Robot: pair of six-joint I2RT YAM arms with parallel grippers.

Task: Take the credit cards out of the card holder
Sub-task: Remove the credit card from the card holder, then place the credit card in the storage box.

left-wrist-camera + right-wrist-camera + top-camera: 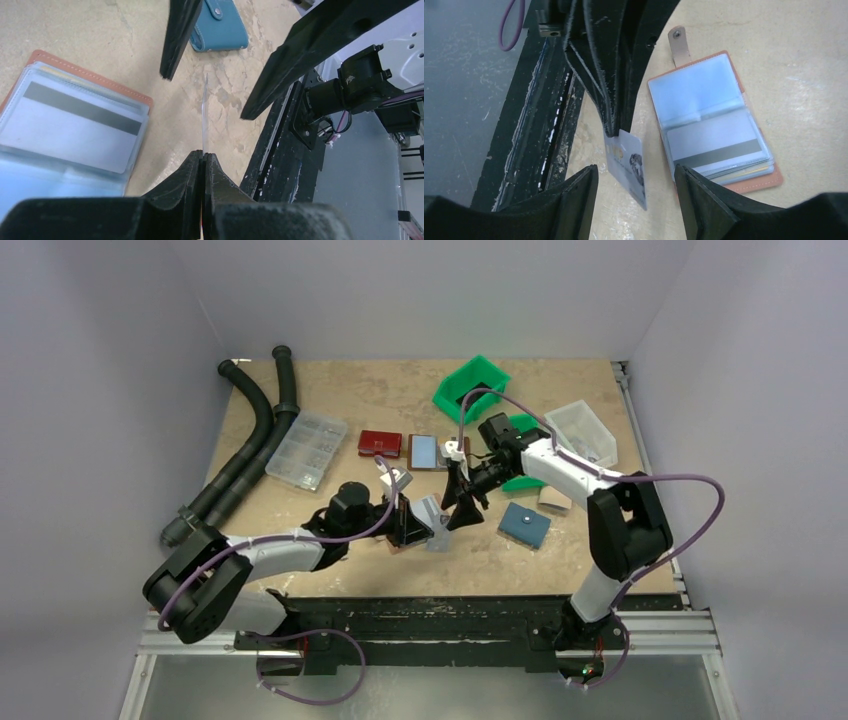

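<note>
Right wrist view: the left gripper (616, 131) is clenched on the top edge of one credit card (626, 167), with both fingers pressed flat against its faces. The card hangs downward, clear of the table (824, 75) and free of the card holder (754, 185). Gripping by one short edge leaves most of the card exposed, apparently so that a second gripper can take it.

The right gripper (635, 172) is spread apart, with one finger on each side of the hanging card. Neither finger touches the card. This looks like the approach position for a handover: the jaws bracket the free end before closing.

Left wrist view: the credit card appears edge-on as a thin bright line rising from the clamped fingertips. The two right fingers stand apart on either side of that line, which confirms the alignment.

The card holder lies open and flat on the table, just beside the two grippers, its snap tab pointing away. A striped card (719, 145) shows through the clear sleeve, and more card edges are stacked beneath it. By that evidence the task is only partly done.

The blue pouch (220, 25) lies farther off and is not involved.

Caution: if the right jaws close off-centre, the card may twist or slip from the left grip.
</note>
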